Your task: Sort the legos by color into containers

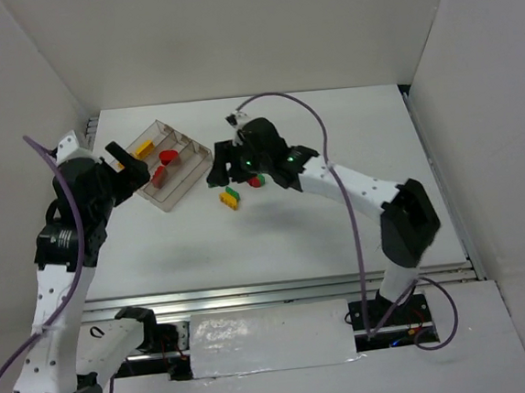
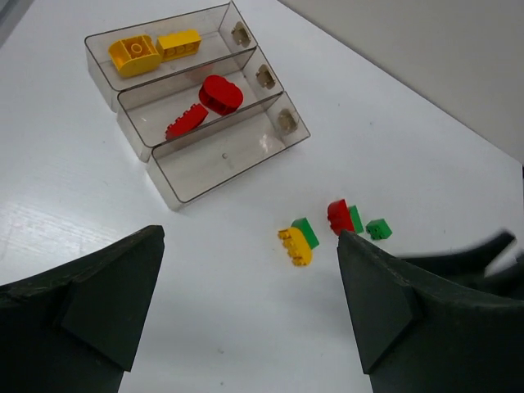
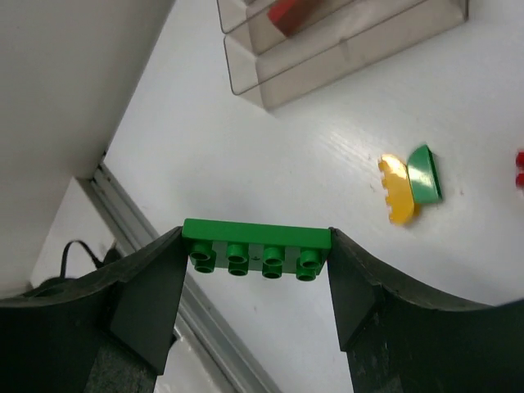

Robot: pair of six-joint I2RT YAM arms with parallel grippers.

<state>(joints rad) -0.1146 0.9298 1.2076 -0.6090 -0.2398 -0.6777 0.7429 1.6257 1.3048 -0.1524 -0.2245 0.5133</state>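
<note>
A: Where do things stand, from the big pieces down?

B: The white table (image 1: 294, 240) has the clear tray (image 2: 246, 170) at its far left, with three long compartments side by side. The left gripper (image 2: 250, 237) hovers near the tray, jaws wide apart and holding nothing. The right gripper (image 3: 255, 255) is up off the table, between the tray and the loose pile. It is clamped on a long green brick (image 3: 256, 235), one finger at each short end.

A: So what does this step call for?

B: I judge it is carrying that brick to the empty compartment (image 2: 217, 155), the outer one nearest the pile. Two yellow bricks (image 2: 135, 56) lie in the far compartment and two red bricks (image 2: 220, 93) in the middle one. The wrist should turn so the brick's long side runs along the compartment. Then it should come down between the walls and part the jaws low, so the brick cannot bounce out. The left arm is best held off, as both arms would crowd the same end of the tray.

A: What can't you make out?

B: From above, the right gripper covers its own brick and part of the pile. The right wrist view cuts the tray off at the top. On the table a yellow brick (image 2: 295, 246) touches a green piece (image 2: 306, 232), and a red brick (image 2: 339, 216) touches another green one (image 2: 355, 219). I cannot tell whether either pair is snapped together or only leaning. A small green brick (image 2: 378, 229) sits just beside them, and I cannot find it in the top view.
</note>
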